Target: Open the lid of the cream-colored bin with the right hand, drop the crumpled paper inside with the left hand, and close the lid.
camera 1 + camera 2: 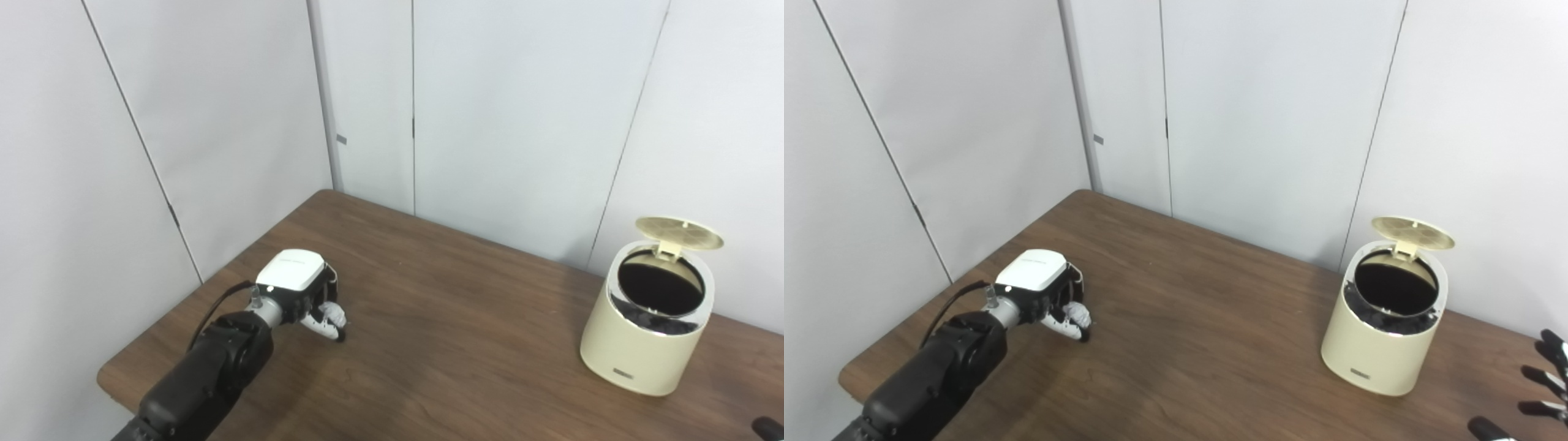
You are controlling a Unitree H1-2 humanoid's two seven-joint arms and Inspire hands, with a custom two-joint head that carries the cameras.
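At the left end of the counter [429, 318] I see the left hand [303, 291] down on the wood, fingers curled around the crumpled paper [334, 313]. Well apart on the right stands the cream-colored bin [1381, 334], lid [1413, 233] tipped up. Right hand [1540, 383] at the frame edge, fingers spread, holding nothing.

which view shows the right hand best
The right eye view: the right hand shows spread fingers at the lower right edge, away from the bin. The left eye view catches only a dark tip at its corner.
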